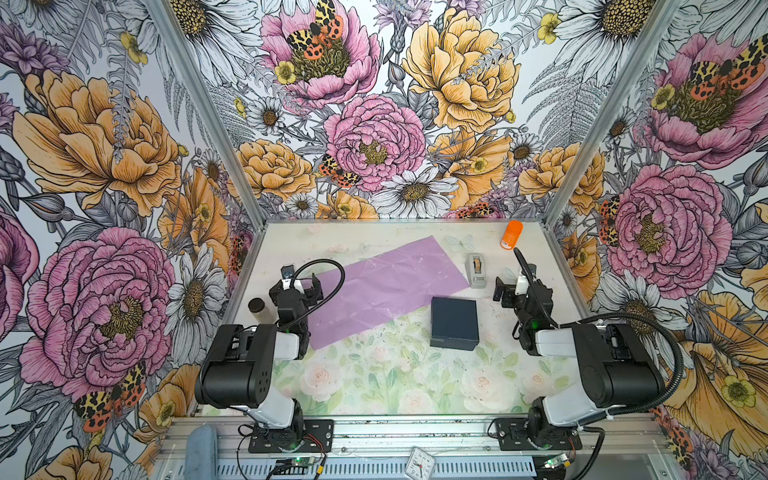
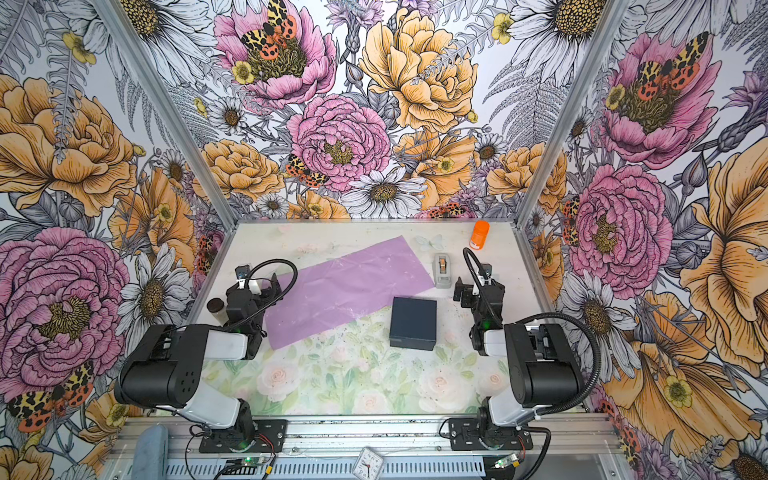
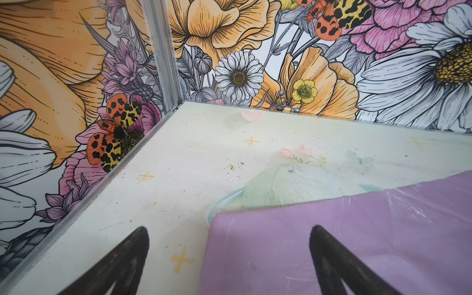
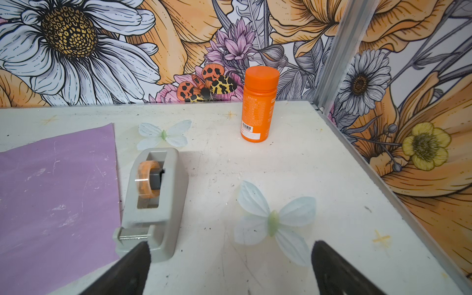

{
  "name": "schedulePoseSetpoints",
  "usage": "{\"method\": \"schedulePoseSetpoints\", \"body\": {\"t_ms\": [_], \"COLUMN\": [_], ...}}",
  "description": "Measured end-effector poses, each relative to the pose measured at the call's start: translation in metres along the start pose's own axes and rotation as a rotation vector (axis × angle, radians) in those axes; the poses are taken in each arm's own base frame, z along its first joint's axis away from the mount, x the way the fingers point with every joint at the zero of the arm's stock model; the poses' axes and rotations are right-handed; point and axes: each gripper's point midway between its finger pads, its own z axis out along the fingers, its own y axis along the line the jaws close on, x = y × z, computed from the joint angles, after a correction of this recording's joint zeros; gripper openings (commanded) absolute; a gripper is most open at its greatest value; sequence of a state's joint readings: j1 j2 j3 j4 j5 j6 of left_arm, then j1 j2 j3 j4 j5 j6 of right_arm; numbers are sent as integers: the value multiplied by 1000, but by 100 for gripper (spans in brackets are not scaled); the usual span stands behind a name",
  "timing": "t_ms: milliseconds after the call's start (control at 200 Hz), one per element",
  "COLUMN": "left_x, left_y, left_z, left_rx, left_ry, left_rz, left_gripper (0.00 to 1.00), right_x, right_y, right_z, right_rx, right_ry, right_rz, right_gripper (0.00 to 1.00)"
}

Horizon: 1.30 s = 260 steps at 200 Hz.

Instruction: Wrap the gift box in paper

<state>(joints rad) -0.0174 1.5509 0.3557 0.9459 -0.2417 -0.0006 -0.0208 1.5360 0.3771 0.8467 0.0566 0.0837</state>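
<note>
The gift box (image 1: 454, 322) (image 2: 413, 322), dark navy with its lid on, rests on the table right of centre, its far left corner at the near edge of the paper. The paper (image 1: 382, 291) (image 2: 345, 291) lies flat and slanted, lilac face up, creased. My left gripper (image 1: 297, 286) (image 2: 253, 286) is open over the paper's left end; in the left wrist view the paper (image 3: 332, 242) lies under one finger of the left gripper (image 3: 229, 229). My right gripper (image 1: 519, 289) (image 2: 478, 289) (image 4: 231, 244) is open and empty, right of the box, above bare table.
A grey tape dispenser (image 1: 478, 270) (image 4: 153, 199) stands between the paper's right corner and the right gripper. An orange bottle (image 1: 511, 235) (image 4: 258, 104) stands at the back right. A dark-lidded jar (image 1: 257, 309) sits by the left wall. Floral walls enclose three sides.
</note>
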Motion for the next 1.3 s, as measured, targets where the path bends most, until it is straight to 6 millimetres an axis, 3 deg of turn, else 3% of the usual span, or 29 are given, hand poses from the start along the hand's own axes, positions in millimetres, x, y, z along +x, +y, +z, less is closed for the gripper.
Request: {"method": "schedulePoseSetpoints", "body": {"t_ms": [510,570,615,720,796,861,951,1026,1131,1301], "left_x": [-1,-11,-26,-85,-135,-164,-171,-153,-106,-42], "left_y": [-10,-15,-24,-36,-40,-45,-57,-65,-71,-70], "left_z": [-2,-11,-21,-39,-49,-57,-62,-60,-57,-64], "left_rx": [58,60,73,102,116,137,177,195,194,177], "left_ry": [6,-5,-29,-94,-140,-144,-75,40,223,430], "left_rz": [9,30,39,-23,-117,-194,-239,-252,-251,-259], "left_gripper": [99,99,99,99,99,99,99,99,99,99], "right_x": [0,-14,-36,-111,-151,-165,-161,-145,-117,-55], "right_y": [-1,0,2,15,39,72,119,161,215,296], "right_z": [-2,-6,-8,-21,-40,-58,-78,-91,-106,-120], "right_rx": [13,20,24,2,-51,-131,-237,-326,-425,-523], "right_ry": [47,74,81,35,0,8,69,156,277,485], "right_rz": [-3,11,37,103,137,148,144,131,102,45], "right_gripper": [100,99,99,100,100,100,100,100,99,100]}}
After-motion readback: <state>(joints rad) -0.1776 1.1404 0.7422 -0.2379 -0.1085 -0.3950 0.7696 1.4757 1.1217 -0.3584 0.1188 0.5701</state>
